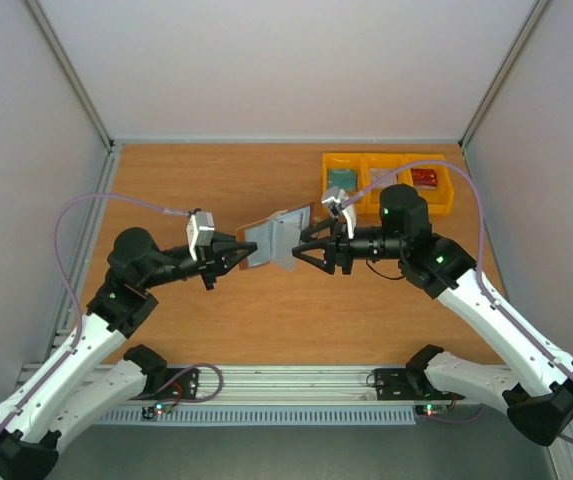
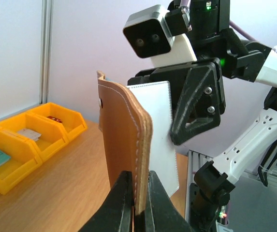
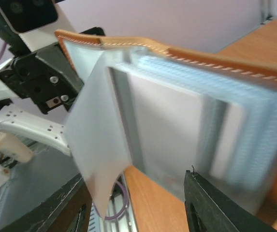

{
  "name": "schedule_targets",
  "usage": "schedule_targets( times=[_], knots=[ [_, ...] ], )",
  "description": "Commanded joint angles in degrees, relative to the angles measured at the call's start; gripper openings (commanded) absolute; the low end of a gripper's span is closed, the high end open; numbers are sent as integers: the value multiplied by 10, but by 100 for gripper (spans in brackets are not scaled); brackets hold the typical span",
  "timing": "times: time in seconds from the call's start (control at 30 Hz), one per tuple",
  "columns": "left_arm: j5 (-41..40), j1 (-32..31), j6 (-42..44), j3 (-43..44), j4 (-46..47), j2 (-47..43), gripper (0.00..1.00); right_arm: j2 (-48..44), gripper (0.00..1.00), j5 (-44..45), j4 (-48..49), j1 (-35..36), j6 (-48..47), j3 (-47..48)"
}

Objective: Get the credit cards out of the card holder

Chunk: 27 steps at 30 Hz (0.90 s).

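The brown leather card holder (image 1: 274,240) hangs open in mid-air between the two arms, its blue-grey lining (image 3: 177,121) facing the right wrist camera. My left gripper (image 1: 238,252) is shut on the holder's stitched brown edge (image 2: 139,159). My right gripper (image 1: 302,249) is open, its fingers (image 3: 215,208) on either side of a pale inner flap (image 3: 99,140) without pinching it. Three credit cards lie in the yellow bins: a teal one (image 1: 341,180), a whitish one (image 1: 377,178) and a red one (image 1: 425,178). Blur hides whether a card sits in the holder's pockets.
The row of yellow bins (image 1: 386,200) stands on the wooden table at the back right, close behind the right arm's wrist. Grey walls enclose the table on three sides. A metal rail (image 1: 286,385) runs along the near edge.
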Motion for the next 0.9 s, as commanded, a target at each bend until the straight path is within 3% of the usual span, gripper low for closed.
schedule_targets(
  times=[0.0,0.27,0.4,0.6,0.77,0.87],
  knots=[
    [0,0,-17,-6,67,2,0,10,53,-59,66,19,16,-8],
    [-22,0,-25,-11,65,7,0,31,46,-85,109,58,31,-12],
    [-29,0,-31,-15,65,10,0,48,47,-75,114,98,24,-4],
    [-25,0,-35,-15,65,6,0,47,59,21,70,118,-4,13],
    [-8,-1,-40,-20,74,6,0,48,57,95,47,118,-18,25],
    [17,-2,-17,-20,65,3,0,42,57,114,-34,118,-78,81]
  ],
)
